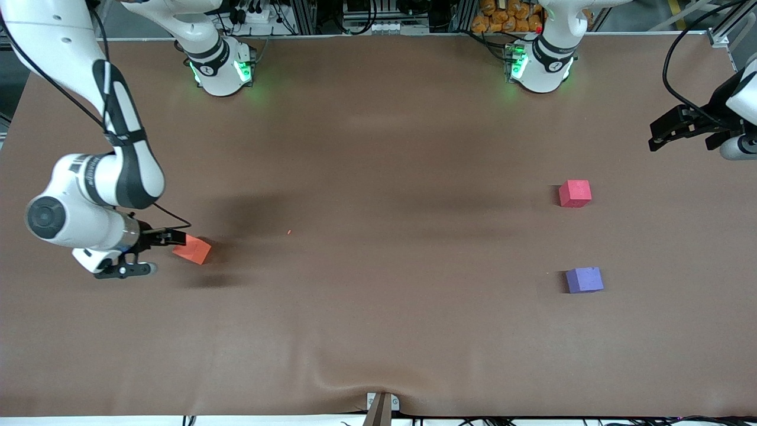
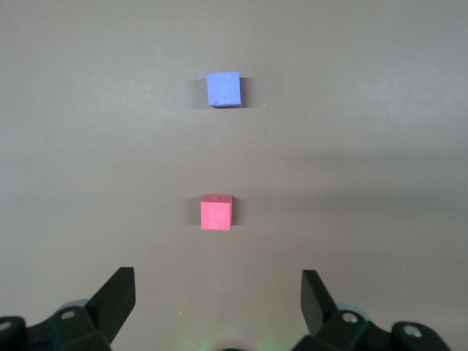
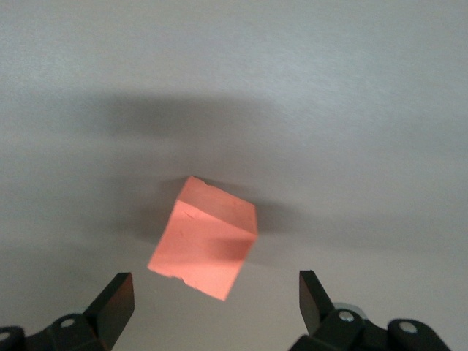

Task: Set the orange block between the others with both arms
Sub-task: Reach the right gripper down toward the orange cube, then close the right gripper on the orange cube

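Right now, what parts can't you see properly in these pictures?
- Front view: the right gripper covers one edge of the orange block, so touching or apart is unclear.
- Front view: the left gripper waits at the table's edge; the frame cuts off its arm.
- Both wrist views: frame edges cut off the gripper bodies.
- Right wrist view: the pinkish-red cube and purple cube are out of frame.

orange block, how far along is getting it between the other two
Nothing is done yet. In hand: the open right gripper is nearing the orange block, which lies on the table, ungripped. Left: carry it to the gap between the pinkish-red cube and purple cube; the open left gripper waits.
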Robot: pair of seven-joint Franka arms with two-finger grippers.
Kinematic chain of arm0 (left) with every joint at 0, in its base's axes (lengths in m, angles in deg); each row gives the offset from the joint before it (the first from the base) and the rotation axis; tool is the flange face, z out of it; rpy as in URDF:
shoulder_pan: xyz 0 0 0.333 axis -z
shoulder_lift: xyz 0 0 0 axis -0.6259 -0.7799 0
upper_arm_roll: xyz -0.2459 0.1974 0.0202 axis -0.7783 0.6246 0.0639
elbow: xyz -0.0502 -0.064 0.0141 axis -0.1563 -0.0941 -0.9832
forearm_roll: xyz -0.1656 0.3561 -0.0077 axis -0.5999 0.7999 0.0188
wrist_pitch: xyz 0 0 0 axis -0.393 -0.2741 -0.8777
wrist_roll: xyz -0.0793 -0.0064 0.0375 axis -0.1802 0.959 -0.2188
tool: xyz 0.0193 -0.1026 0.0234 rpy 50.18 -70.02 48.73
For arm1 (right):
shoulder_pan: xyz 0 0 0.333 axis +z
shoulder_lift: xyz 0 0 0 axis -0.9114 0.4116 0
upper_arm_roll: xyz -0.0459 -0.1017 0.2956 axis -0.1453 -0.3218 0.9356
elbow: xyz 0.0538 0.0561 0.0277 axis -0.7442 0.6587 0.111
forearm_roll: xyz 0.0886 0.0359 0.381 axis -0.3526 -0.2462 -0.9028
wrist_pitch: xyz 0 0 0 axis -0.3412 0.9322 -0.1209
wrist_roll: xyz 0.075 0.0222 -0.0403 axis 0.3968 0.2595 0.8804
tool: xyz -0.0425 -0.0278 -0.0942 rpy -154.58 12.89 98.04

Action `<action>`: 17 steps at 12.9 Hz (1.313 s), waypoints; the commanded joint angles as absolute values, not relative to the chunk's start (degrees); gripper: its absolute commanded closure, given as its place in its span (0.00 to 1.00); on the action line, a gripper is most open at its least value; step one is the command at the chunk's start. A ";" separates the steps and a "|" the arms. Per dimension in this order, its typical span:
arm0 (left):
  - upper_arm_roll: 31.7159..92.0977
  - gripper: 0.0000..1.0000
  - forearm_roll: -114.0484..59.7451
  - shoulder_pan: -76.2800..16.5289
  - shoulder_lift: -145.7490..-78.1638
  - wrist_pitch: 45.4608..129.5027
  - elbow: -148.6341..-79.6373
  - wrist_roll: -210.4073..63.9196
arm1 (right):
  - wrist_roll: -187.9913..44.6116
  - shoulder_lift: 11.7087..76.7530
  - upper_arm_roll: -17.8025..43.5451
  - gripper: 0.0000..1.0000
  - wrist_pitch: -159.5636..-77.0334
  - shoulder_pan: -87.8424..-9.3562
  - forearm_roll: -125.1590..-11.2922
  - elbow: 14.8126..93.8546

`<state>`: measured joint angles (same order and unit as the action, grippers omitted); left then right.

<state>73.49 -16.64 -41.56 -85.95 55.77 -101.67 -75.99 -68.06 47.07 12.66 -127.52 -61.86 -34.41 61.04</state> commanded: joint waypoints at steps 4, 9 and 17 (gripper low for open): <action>72.94 0.00 -15.35 -41.47 -86.68 55.48 -100.64 -76.88 | -76.63 49.41 12.34 0.00 -130.72 -61.39 -40.43 61.57; 72.59 0.00 -15.52 -41.30 -86.69 55.57 -100.56 -76.88 | -90.41 51.79 12.26 0.00 -132.05 -62.18 -41.14 61.75; 72.41 0.00 -15.87 -40.95 -87.48 56.98 -100.47 -76.88 | -93.50 53.37 12.26 0.30 -131.18 -62.09 -41.14 61.75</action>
